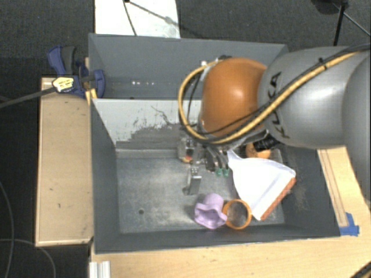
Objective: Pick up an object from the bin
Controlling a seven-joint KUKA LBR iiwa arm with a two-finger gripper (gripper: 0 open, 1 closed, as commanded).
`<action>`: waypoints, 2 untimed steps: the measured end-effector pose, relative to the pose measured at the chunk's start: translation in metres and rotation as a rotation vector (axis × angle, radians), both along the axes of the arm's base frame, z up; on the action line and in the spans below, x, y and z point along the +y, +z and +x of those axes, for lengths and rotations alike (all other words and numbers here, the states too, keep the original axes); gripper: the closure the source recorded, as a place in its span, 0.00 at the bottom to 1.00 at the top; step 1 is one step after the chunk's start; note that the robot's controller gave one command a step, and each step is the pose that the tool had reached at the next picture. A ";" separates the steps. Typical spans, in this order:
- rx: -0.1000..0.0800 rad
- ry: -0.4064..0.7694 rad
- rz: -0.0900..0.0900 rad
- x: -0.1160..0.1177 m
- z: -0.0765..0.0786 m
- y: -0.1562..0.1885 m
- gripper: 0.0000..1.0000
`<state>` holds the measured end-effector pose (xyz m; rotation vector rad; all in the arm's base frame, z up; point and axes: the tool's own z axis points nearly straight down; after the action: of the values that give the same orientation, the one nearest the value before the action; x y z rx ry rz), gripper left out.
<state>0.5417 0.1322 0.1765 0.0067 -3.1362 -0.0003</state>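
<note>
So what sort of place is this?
Probably a robotics lab's bin-picking station: grey metal bin, KUKA arm reaching in, loose oddments like a lilac lump and orange ring.

- Bin [145, 196]: one, grey metal.
- Purple lump [210, 211]: one, crumpled, on the floor near the front wall.
- Orange ring [236, 214]: one, touching the lump's right side.
- White sheet [258, 181]: one, folded, with an orange edge [282, 194].
- Orange piece [259, 151]: one, half hidden beneath the arm; its kind cannot be told.
- Loose things in the bin: four that can be counted.
- Arm [324, 97]: one, with one orange cover [232, 94] and one gripper [193, 184].
</note>
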 end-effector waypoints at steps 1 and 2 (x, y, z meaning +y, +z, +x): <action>-0.008 -0.004 0.001 -0.001 0.002 0.004 0.00; -0.012 0.083 0.001 -0.040 -0.016 -0.056 0.00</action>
<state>0.5253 0.0917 0.1203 0.1370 -3.1447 -0.0018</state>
